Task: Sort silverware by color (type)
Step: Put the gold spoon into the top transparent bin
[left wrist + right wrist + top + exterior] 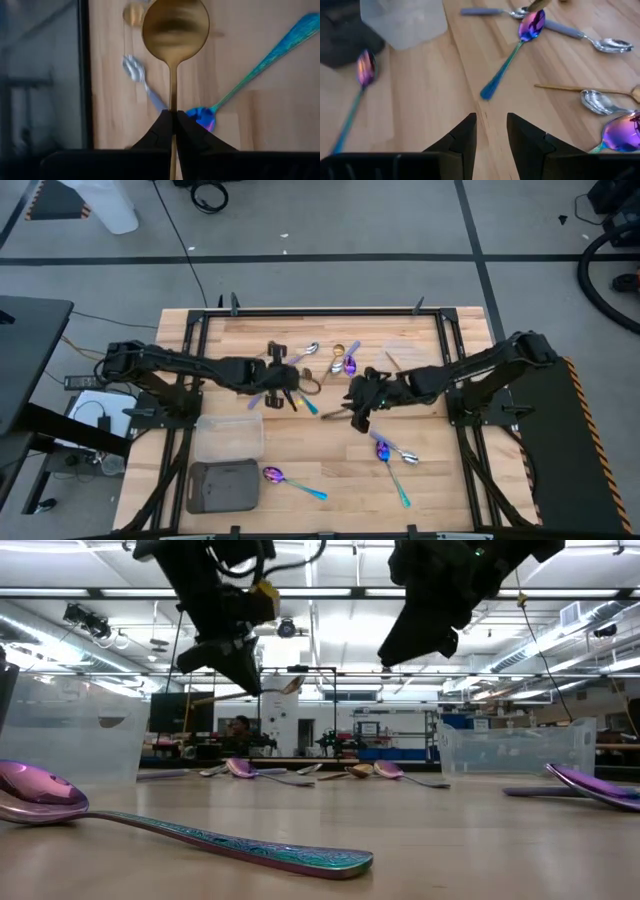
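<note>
Left gripper point(173, 120) pinched tight on gold spoon point(175, 25) — right gripper point(491, 131) parted, empty.

A gold spoon point(174, 30) hangs pinched in the left hand point(173, 125) above the desk point(330, 470), where silver, gold and iridescent teal-handled spoons point(292, 482) lie scattered.

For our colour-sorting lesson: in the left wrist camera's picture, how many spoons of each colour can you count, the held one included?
Gold: 2, the held gold spoon in the left gripper and a second gold spoon lying on the table
Silver: 1, the silver spoon
Iridescent with teal handle: 1, the iridescent spoon
Total: 4
</note>
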Controlling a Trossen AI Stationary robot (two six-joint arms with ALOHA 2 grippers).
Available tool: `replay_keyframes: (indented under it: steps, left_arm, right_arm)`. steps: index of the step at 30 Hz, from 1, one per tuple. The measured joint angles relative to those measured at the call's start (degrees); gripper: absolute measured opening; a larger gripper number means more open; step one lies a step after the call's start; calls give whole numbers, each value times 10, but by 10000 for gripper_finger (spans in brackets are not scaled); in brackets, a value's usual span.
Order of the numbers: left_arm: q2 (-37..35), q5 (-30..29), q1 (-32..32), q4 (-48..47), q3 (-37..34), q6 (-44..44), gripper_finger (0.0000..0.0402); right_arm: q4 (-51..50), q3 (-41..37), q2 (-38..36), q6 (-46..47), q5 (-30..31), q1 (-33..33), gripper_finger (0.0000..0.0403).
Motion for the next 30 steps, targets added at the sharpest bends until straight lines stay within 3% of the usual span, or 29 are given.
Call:
replay_keyframes:
  steps: [12,19,30]
  left_arm:
    - [0,-38,-95,98,0,213,14]
    - [0,-36,-142,153,0,341,15]
    - [1,-36,-188,196,0,501,15]
  right_arm:
    - [-10,0,-18,60,-156,-84,118]
    - [17,0,-16,118,-168,-121,118]
    - [139,0,-12,164,-217,-129,135]
